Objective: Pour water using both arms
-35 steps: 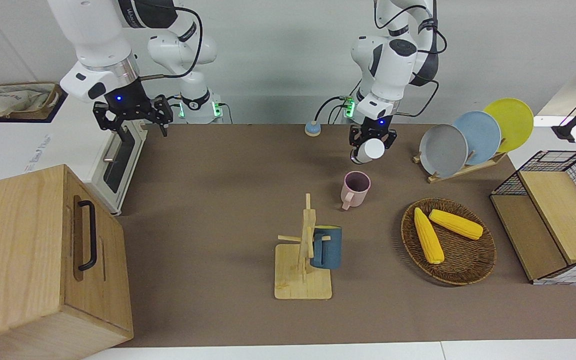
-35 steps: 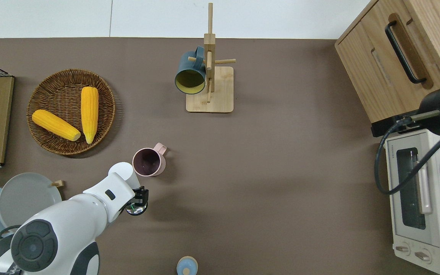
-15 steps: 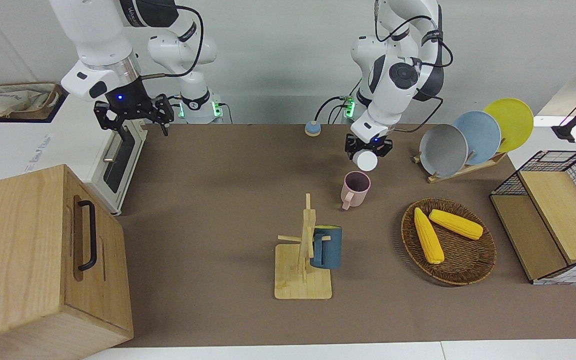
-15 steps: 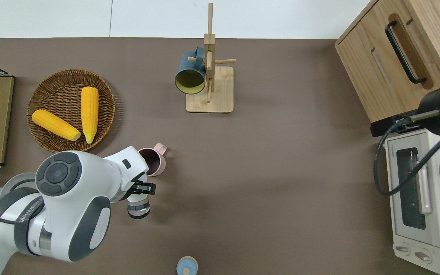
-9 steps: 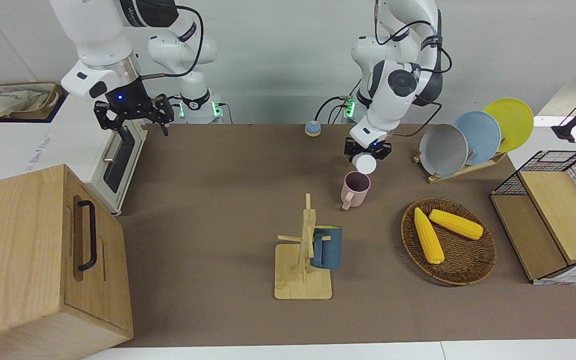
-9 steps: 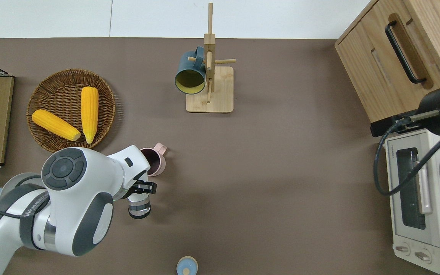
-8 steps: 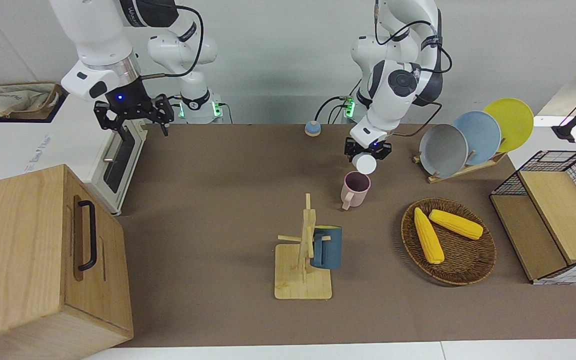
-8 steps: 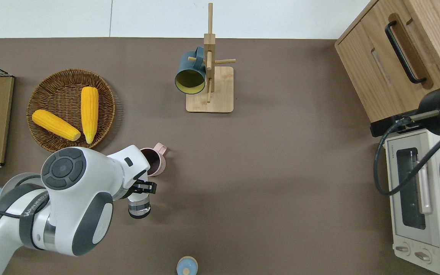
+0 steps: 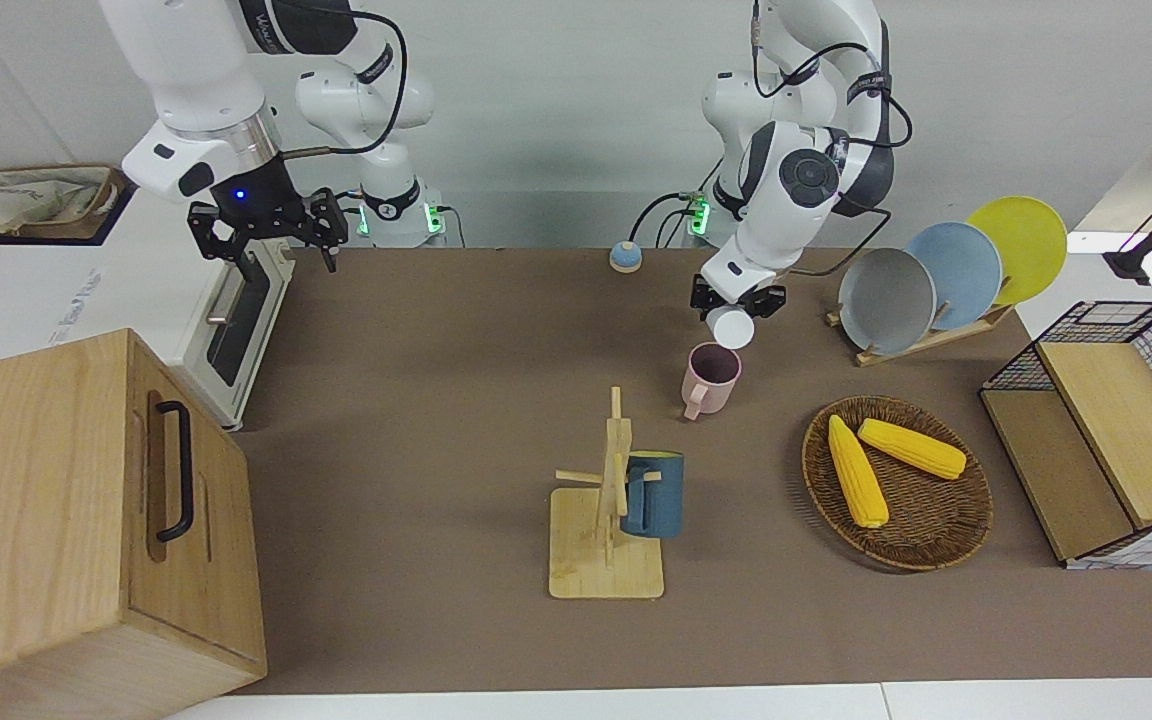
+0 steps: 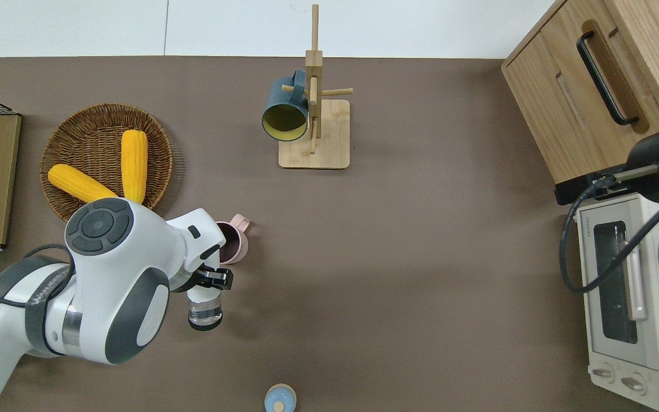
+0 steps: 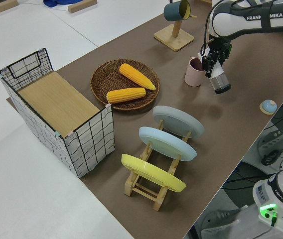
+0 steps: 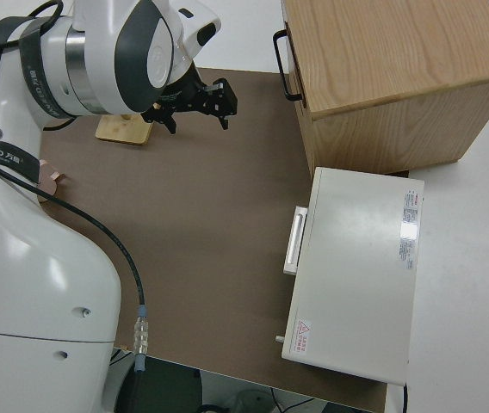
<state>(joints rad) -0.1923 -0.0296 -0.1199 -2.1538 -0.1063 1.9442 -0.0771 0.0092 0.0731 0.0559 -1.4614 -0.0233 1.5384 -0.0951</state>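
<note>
1. Left gripper [image 10: 210,280]: jaws clamped on a clear bottle [image 10: 204,307], held tilted in the air, its white-capped end toward the pink mug [image 9: 710,379] and just short of the rim in the overhead view. Water is faintly visible in the bottle's lower part.
2. Pink mug: upright on the brown desk [image 9: 456,400], handle pointing away from the robots. No stream shows between bottle and mug.
3. Right gripper [image 9: 266,230]: parked, jaws spread apart and holding nothing.
4. Landmark relations: a wicker basket [image 10: 60,154] with two corn cobs lies beside the pink mug, toward the left arm's end of the desk. A wooden mug tree [image 10: 313,103] carrying a blue mug [image 10: 282,111] stands farther from the robots than the pink mug.
5. Stage, judged: pouring not yet under way.
6. Risks, judged: the mouth looks short of the rim, so further tilting may spill water onto the desk; a descending bottle could knock the light mug over; the slanted bottle could slip in the jaws.
</note>
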